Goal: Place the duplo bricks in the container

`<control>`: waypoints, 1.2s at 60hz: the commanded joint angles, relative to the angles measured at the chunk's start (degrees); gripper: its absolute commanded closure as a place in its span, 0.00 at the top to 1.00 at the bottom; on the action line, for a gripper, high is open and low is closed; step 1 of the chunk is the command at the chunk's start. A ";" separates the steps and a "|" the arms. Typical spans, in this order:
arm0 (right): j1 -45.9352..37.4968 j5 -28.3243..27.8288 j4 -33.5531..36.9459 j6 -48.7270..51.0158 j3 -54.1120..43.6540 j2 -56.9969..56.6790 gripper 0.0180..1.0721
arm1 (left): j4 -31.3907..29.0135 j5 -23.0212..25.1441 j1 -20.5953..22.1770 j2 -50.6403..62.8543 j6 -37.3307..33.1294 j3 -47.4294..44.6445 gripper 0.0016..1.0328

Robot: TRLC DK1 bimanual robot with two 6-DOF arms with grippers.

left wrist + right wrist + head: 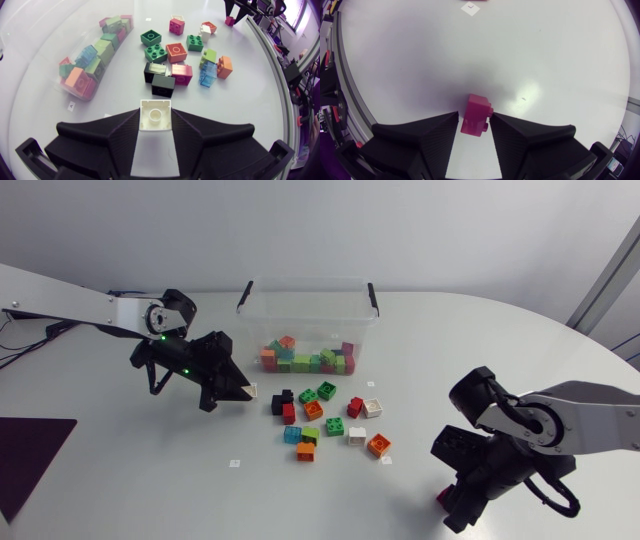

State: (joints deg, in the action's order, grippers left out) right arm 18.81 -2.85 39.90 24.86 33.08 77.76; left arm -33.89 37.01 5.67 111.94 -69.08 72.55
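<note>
My left gripper [246, 391] is left of the loose bricks, shut on a white brick [155, 114] held between its fingertips, stud hollow up. Just ahead of it lies a black brick [163, 85], then a scatter of green, orange, red and blue bricks [330, 420]. The clear container [250, 308] stands behind them with several bricks [310, 360] inside. Near the table's front right, my right gripper [452, 505] points down, its fingers against both sides of a tilted magenta brick [476, 116], also visible from above as the magenta brick [443, 498].
Small white paper tags [234, 463] lie on the table, one more ahead of the right gripper [470, 8]. A dark purple mat [30, 460] covers the front left corner. The table's curved edge runs to the right of the right gripper.
</note>
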 commanded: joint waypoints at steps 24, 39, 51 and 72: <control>-0.26 0.57 7.21 -0.17 3.83 -3.75 0.28 | -5.31 0.69 -1.63 -17.46 5.62 3.38 0.33; 0.18 0.57 11.87 -1.13 10.78 -7.18 0.28 | -2.94 2.62 -0.75 -17.37 14.06 8.57 0.33; 1.14 0.13 12.57 -2.27 16.93 -7.71 0.27 | 7.35 2.54 1.18 -14.56 23.82 9.01 0.33; 2.29 -1.81 9.67 -4.03 25.98 -4.02 0.27 | 12.18 -1.16 2.59 -2.96 32.96 19.73 0.34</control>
State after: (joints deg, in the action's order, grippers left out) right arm 20.23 -4.32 50.26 22.26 56.86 72.05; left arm -22.09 36.21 7.97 106.26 -38.50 88.77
